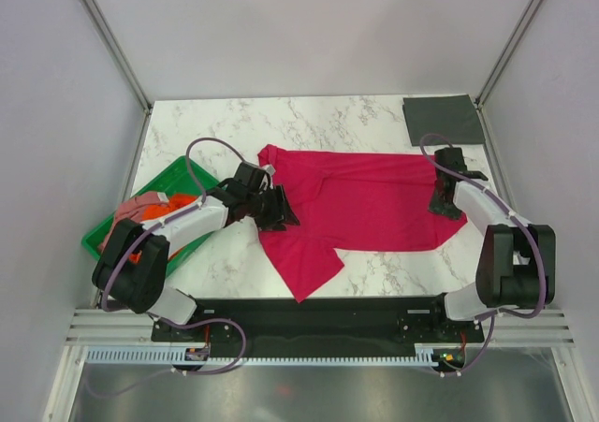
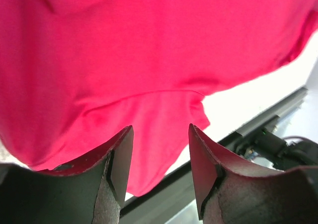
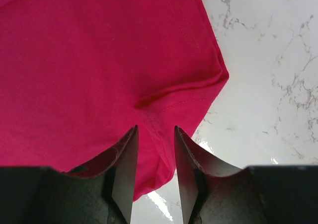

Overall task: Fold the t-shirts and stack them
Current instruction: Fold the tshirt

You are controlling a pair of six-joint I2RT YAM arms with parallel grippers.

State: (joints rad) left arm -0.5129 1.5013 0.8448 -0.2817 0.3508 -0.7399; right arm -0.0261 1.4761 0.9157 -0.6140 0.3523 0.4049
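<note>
I am looking down at the crimson-red t-shirt (image 1: 365, 202), which is lying spread out in the middle of the marble table (image 1: 309, 123). One sleeve is pointing toward the near edge, and the cloth is showing a few soft wrinkles. The left gripper (image 1: 276, 209) is sitting at the left side of this shirt, near the neck end. In the left wrist view its jaws are standing wide apart, and the red cloth is lying under them, not pinched. The right gripper (image 1: 445, 205) is sitting at the right edge of the shirt, at the hem. In the right wrist view its jaws are standing a little apart, narrower than the left ones. A small ridge in the cloth is running up to the gap, but as far as I can see the fingers are not squeezing it. On the left, the green tray (image 1: 168, 171) is holding the orange t-shirt (image 1: 159, 209) and the dusty pink t-shirt (image 1: 136, 207), bunched up together. The dark grey t-shirt (image 1: 442, 120) is lying flat at the far right corner, only a narrow gap away from the red one.
</note>
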